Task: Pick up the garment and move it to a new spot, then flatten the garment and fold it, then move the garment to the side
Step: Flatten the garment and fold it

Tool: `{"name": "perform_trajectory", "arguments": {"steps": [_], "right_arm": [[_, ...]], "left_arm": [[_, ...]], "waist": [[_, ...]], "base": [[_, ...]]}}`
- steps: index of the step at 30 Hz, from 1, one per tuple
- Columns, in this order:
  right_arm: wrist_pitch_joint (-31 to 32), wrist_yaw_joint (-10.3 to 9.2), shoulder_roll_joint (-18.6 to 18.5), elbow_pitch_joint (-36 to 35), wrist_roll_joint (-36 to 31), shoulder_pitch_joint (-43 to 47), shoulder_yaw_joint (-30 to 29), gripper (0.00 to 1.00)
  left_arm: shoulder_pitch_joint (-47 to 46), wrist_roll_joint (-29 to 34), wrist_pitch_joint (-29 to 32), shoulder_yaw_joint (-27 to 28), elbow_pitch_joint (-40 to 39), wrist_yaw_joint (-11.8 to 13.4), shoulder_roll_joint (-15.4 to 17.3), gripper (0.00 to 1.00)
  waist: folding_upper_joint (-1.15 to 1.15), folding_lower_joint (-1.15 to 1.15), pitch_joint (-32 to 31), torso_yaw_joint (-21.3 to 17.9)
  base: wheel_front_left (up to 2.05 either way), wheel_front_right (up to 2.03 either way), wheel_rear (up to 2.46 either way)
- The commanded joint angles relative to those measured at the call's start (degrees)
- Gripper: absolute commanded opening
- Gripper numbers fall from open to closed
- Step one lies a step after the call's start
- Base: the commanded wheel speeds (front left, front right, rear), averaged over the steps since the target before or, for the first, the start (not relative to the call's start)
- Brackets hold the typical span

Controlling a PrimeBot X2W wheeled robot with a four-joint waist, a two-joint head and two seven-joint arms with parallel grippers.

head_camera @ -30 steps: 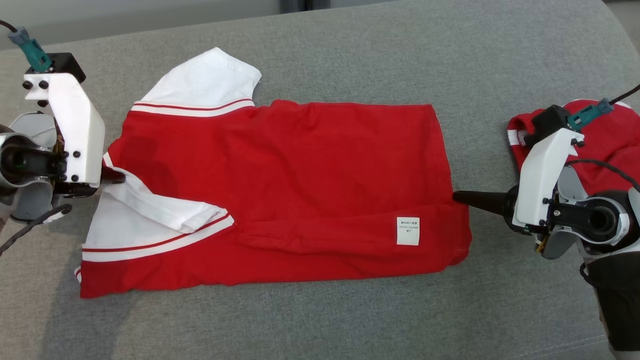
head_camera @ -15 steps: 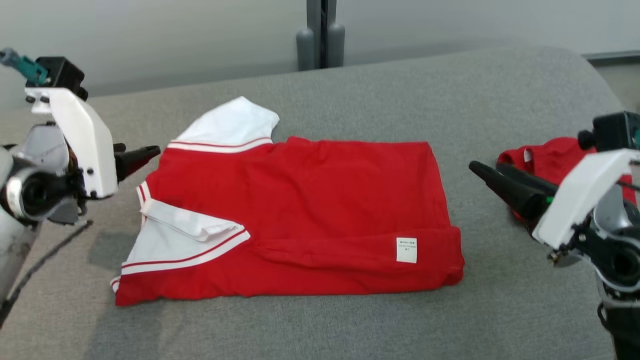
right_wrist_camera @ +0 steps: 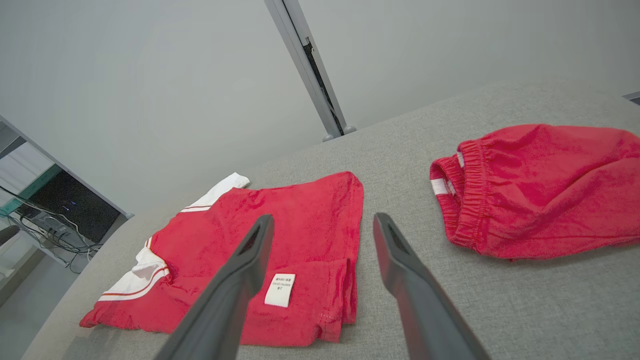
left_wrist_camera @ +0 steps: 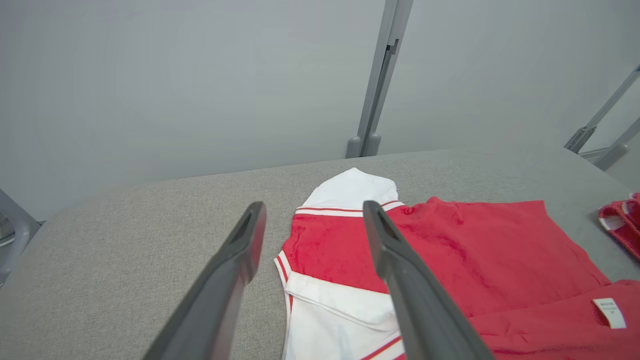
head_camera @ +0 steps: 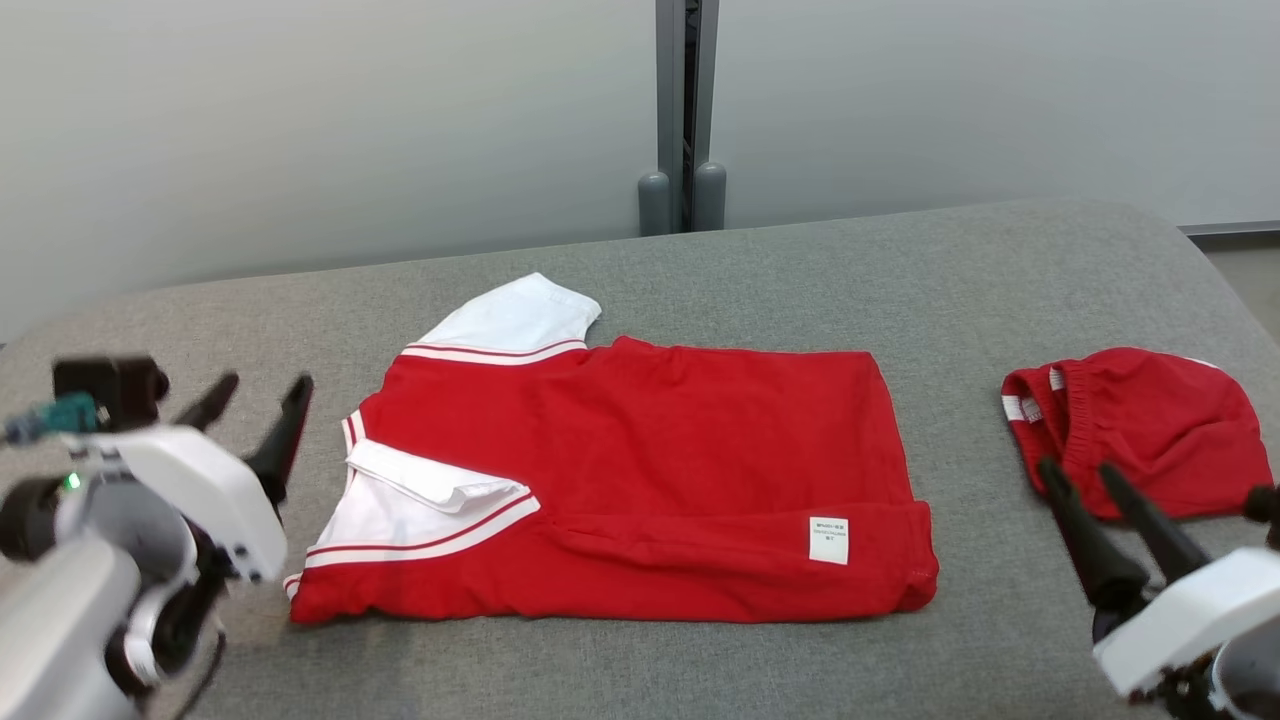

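Pulled back off garment | left end effector fingers apart | right end effector fingers apart | garment lies between them

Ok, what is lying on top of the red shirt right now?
A folded-over white sleeve and a white label lie on the red shirt. Whatever its folded layers cover is hidden.

Garment centre frame, on table; shorts at frame right, well apart; left hand lower left, right hand lower right; post behind table, top centre
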Motion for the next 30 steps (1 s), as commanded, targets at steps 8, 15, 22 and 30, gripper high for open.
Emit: {"name": "perform_trajectory", "arguments": {"steps": [8,15,22,30], "right_arm": [[-2.52,0.05,0.69,9.83,1.07,2.87,5.94,1.0],[-3.76,0.05,0.51,18.4,2.54,-3.04,10.57,1.0],[-3.32,0.05,-0.1,24.58,4.42,-8.61,15.62,1.0],[-3.09,0.05,0.41,29.53,7.5,-12.23,20.2,1.0]], "left_arm": [[9.71,1.18,-1.43,-2.51,-1.68,4.6,0.73,1.0],[8.76,-0.31,1.43,-3.46,3.55,3.19,-0.39,1.0],[7.12,-0.53,5.14,-4.81,8.02,1.99,-0.37,1.0],[6.93,-3.82,9.02,-4.44,7.22,0.42,-0.66,1.0]], "waist": [[0.0,0.0,2.64,0.26],[0.0,0.0,4.93,0.07],[0.0,0.0,6.92,-0.13],[0.0,0.0,8.34,-0.26]], "base": [[0.0,0.0,0.0],[0.0,0.0,0.0],[0.0,0.0,0.0],[0.0,0.0,0.0]]}}
